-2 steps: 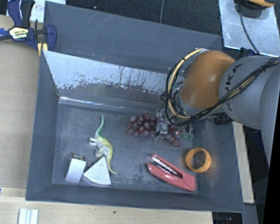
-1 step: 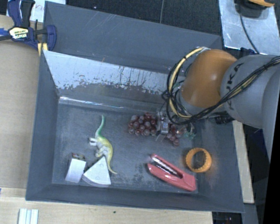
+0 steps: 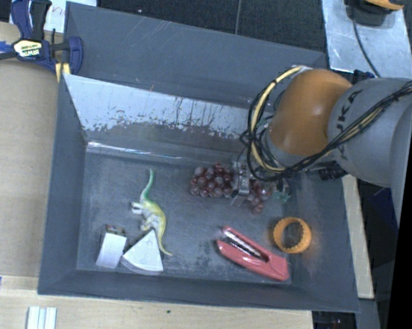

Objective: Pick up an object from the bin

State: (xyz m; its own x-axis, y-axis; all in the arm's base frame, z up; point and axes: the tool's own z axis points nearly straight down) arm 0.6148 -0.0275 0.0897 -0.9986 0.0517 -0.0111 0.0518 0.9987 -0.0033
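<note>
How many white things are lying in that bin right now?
2. A small white block lies at the lower left; a white wedge sits just right of it, beside the toy lizard. The arm may hide others.

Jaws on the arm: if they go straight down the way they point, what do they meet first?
Most likely the bunch of dark red grapes at the back of the bin, right under the jaws. Depth is unclear, so they may already touch it.
</note>
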